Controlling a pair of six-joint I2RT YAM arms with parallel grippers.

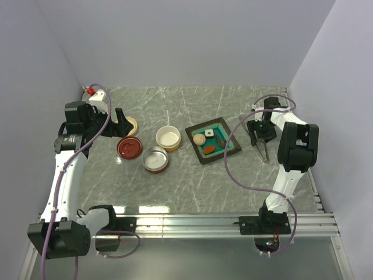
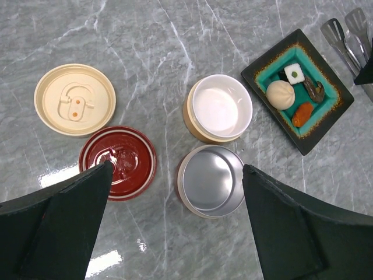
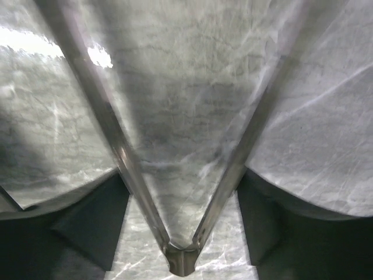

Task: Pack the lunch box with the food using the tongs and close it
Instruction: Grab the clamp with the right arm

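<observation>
Four bite-size pieces lie on the teal tray (image 2: 252, 71), near the centre of the grey marble table (image 1: 175, 192): a pale round one (image 2: 280, 94), a white cube (image 2: 295, 74) just above it, a dark brown lump (image 2: 315, 90) beside the cube, and an orange-red oblong (image 2: 303, 114) nearest the tray's lower corner. We see the lunch box in separate parts left of the tray: a cream bowl (image 2: 192, 119) and a steel bowl (image 2: 182, 181) standing close together, both uncovered, then a red lid (image 2: 118, 161) and a cream lid (image 2: 74, 99) lying flat further left. The left gripper (image 2: 178, 169) hangs above these parts with its jaws spread wide and nothing between them. The tongs (image 3: 182, 259) lie on the table just right of the tray. The right gripper (image 3: 182, 181) is down over them near their joined end, its fingers (image 3: 93, 227) straddling the two thin arms and right against their outer sides; we cannot tell whether they are actually squeezing the tongs.
</observation>
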